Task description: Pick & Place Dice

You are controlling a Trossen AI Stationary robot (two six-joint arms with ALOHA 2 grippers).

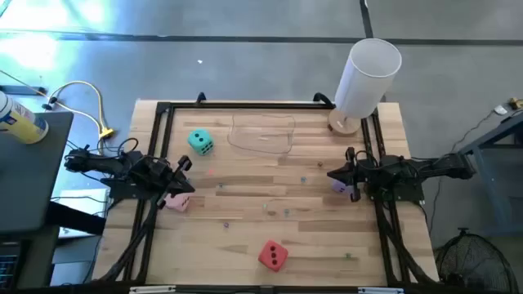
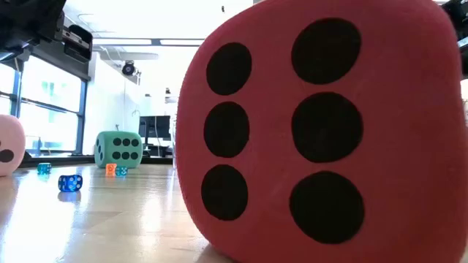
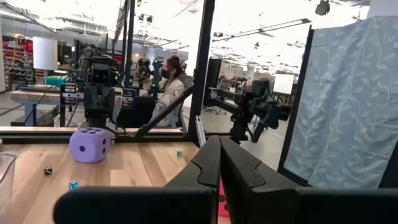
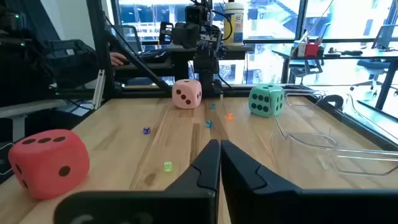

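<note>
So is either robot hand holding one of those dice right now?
No. The left gripper and right gripper are both shut on nothing, beside the pink die and purple die.

Grey floor (image 1: 245, 65), large windows (image 4: 348, 18), desks (image 4: 348, 59), ceiling lights (image 2: 131, 42)

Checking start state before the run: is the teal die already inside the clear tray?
No. In the high view the teal die sits on the bare wood beside the clear tray, outside its rim.
</note>
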